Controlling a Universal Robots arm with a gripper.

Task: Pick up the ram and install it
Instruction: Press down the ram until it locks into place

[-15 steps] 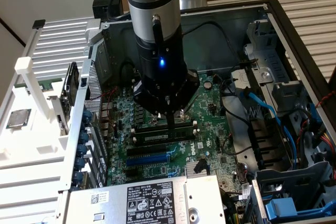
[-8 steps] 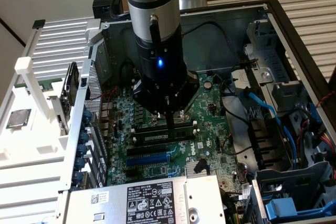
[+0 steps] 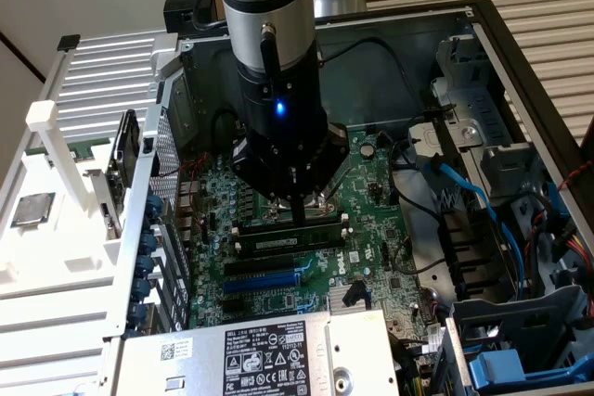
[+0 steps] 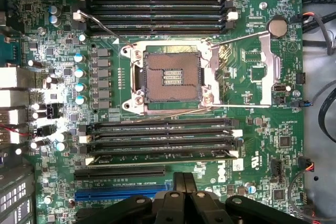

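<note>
Dark-green RAM stick (image 3: pixel 290 240) is sitting on edge in a DIMM slot (image 3: pixel 295 252) just below the CPU socket, on the green motherboard (image 3: pixel 371 257) inside the open PC case (image 3: pixel 483 34). In the wrist view the same stick (image 4: pixel 167 153) is lying in the lowest slot of the lower bank, white end clips (image 4: pixel 234 153) at its ends; whether those clips are fully latched is hard to say.

The gripper (image 3: pixel 299 213) is hanging directly over the stick, fingers pinched together into one narrow point, tips at or just above its top edge. It is not gripping anything. In the wrist view the black fingers (image 4: pixel 184 190) are showing closed, side by side.

Handling judgement: the stick is looking light, thin and stiff, but fragile, with chips and edge contacts that won't like twisting. Best hold is across the two flat faces near mid-length, clear of the gold contacts, with push-down kept straight along the top edge.

Hard to make out: actual contact between fingertips and stick is hidden behind the gripper body in the exterior view. The open CPU socket (image 4: pixel 172 77) is empty-looking, pins too small to read. A silver processor chip (image 3: pixel 32 210) is resting on the white rack (image 3: pixel 56 266) at the exterior view's left, fully in view near the frame edge.
</note>
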